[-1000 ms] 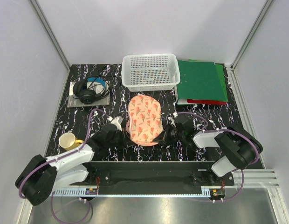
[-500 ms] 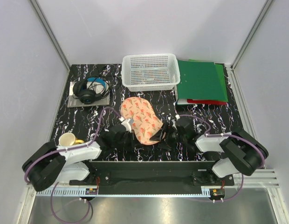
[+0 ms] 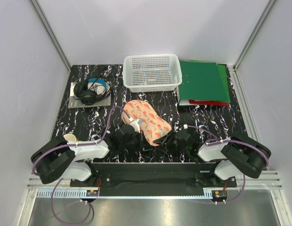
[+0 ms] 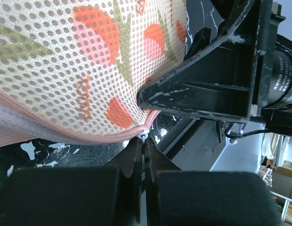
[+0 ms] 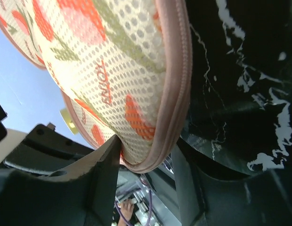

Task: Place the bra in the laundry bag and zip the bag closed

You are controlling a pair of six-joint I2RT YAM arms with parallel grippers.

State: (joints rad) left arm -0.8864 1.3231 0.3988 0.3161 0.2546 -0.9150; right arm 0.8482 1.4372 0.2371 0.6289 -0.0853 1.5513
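The laundry bag (image 3: 145,120), a peach case with red-pink print and a pink zip edge, lies slanted on the black marbled table, between the two grippers at its near end. My left gripper (image 3: 139,136) is shut on the small white zip pull (image 4: 143,137) at the pink zip edge (image 4: 66,136). My right gripper (image 3: 166,140) is closing on the bag's near right end (image 5: 136,94), with one finger on each side of the zip edge (image 5: 176,89). The bag looks closed along the edges that show. The bra is out of view.
A white mesh basket (image 3: 151,72) stands at the back centre. Green and red folders (image 3: 202,82) lie at the back right. Black headphones (image 3: 92,91) rest on a grey pad at the back left. A yellow cup (image 3: 69,138) sits by the left arm.
The bag has turned, its near end swinging right and toward the near edge. My left gripper has moved right along the bag's near edge. My right gripper has turned.
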